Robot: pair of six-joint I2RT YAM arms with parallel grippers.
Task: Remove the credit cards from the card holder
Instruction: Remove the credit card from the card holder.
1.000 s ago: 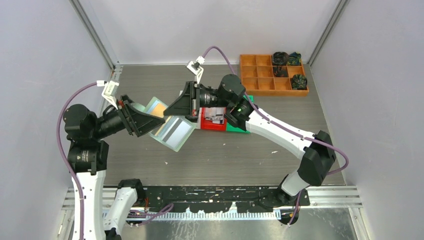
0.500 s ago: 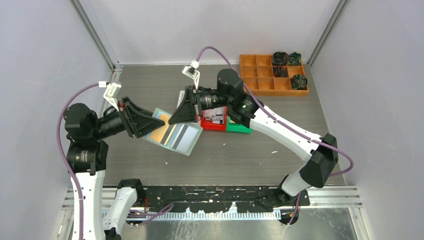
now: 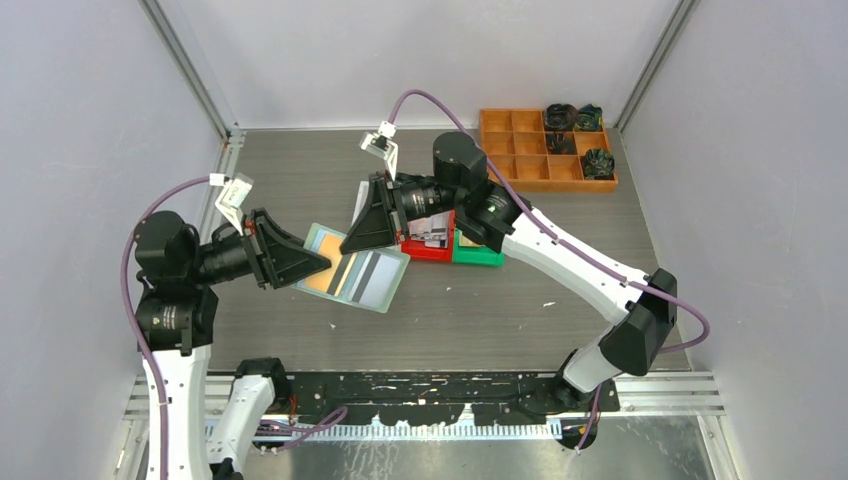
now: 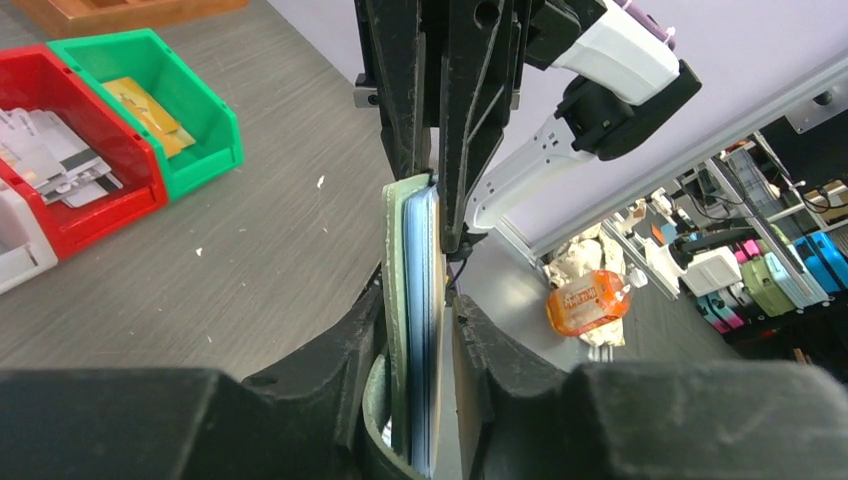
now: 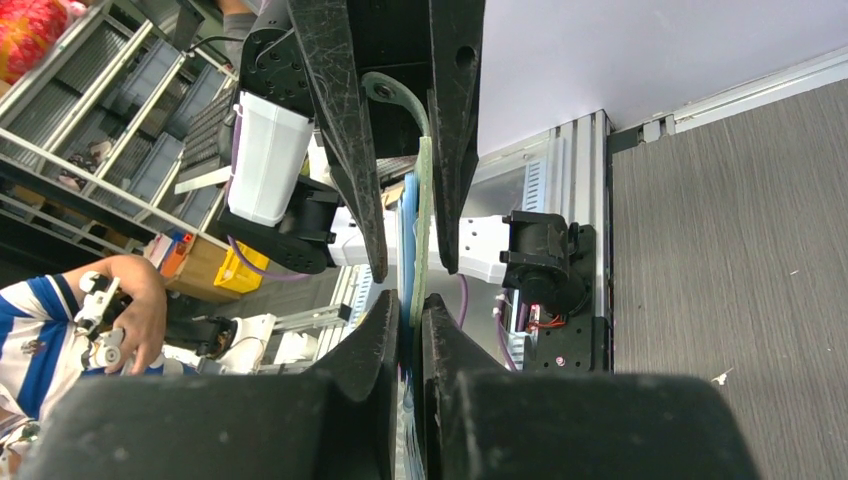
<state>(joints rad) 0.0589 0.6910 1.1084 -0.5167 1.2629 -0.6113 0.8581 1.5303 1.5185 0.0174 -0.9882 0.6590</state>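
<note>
The mint-green card holder (image 3: 372,282) hangs open above the table between both arms. A gold card (image 3: 325,275) and dark striped cards (image 3: 366,271) show in its pockets. My right gripper (image 3: 352,244) is shut on the holder's far edge; its wrist view shows the fingers (image 5: 411,300) pinching the green and blue layers (image 5: 423,190). My left gripper (image 3: 322,264) straddles the holder's left edge. In the left wrist view the holder (image 4: 405,230) stands edge-on between my left gripper (image 4: 420,298); one finger touches it and a thin gap shows at the other.
A red bin (image 3: 428,252) with pale cards (image 4: 60,165) and a green bin (image 3: 478,256) with a gold card (image 4: 150,105) sit just right of the holder. A white bin (image 4: 15,265) adjoins the red one. A brown compartment tray (image 3: 520,150) stands at the back right.
The holder has swung lower and flatter, toward the table front. My left gripper followed it down and its jaws have narrowed around the left edge. The right gripper kept its grip.
</note>
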